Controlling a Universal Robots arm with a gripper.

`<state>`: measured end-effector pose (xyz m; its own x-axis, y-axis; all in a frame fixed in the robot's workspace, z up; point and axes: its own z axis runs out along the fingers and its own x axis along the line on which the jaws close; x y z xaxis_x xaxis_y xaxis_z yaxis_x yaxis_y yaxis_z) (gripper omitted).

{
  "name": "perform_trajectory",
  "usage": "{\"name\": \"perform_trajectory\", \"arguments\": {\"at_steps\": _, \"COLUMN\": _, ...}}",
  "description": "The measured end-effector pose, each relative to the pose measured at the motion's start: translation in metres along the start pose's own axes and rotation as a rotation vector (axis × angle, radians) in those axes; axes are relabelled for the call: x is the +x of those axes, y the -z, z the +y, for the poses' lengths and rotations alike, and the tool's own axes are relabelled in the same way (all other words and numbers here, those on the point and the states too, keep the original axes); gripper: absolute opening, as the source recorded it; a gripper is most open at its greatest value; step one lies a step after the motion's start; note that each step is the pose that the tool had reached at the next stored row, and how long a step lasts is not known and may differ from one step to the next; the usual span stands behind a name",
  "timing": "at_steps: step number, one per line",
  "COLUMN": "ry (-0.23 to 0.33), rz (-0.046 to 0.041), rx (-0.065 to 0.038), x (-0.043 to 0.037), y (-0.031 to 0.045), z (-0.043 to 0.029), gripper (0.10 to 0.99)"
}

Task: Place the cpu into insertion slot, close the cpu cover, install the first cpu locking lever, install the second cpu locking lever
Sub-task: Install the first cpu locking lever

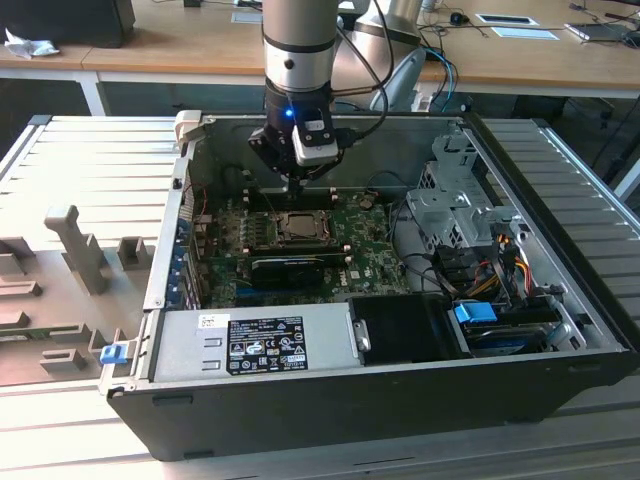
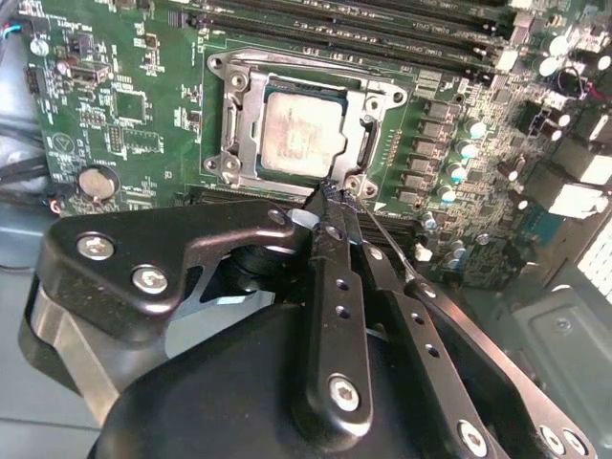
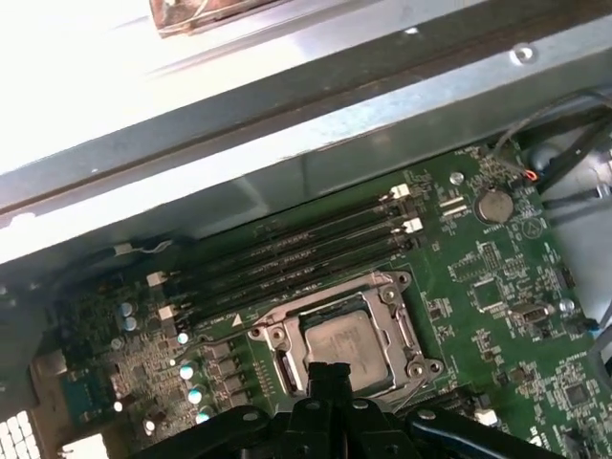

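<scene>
The cpu (image 2: 301, 134) lies flat in the insertion slot (image 2: 287, 65) on the green board, its silver top showing through the window of the cpu cover (image 2: 247, 120), which lies down over it. My gripper (image 2: 330, 196) has its two black fingers drawn together, tips at the socket's near edge. A thin metal lever rod (image 2: 387, 251) runs alongside the fingers. In the exterior view the gripper (image 1: 297, 185) hangs just above the cpu (image 1: 298, 227) inside the open case. The first wrist view shows the gripper (image 3: 330, 373) at the edge of the cpu (image 3: 342, 342).
Long memory slots (image 3: 296, 253) run beside the socket. A long black card (image 1: 290, 265) sits in front of it, then the power supply (image 1: 260, 345). A metal drive cage (image 1: 450, 200) and cables fill the exterior view's right. Case walls (image 1: 170, 230) ring the board.
</scene>
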<state>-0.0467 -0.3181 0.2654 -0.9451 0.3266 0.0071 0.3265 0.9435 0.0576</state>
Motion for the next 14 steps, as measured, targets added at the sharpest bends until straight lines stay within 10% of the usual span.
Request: {"name": "perform_trajectory", "arguments": {"at_steps": 14, "ry": 0.267, "rz": 0.0153, "rx": 0.002, "x": 0.0015, "y": -0.0001, "z": -0.0005, "gripper": 0.106}}
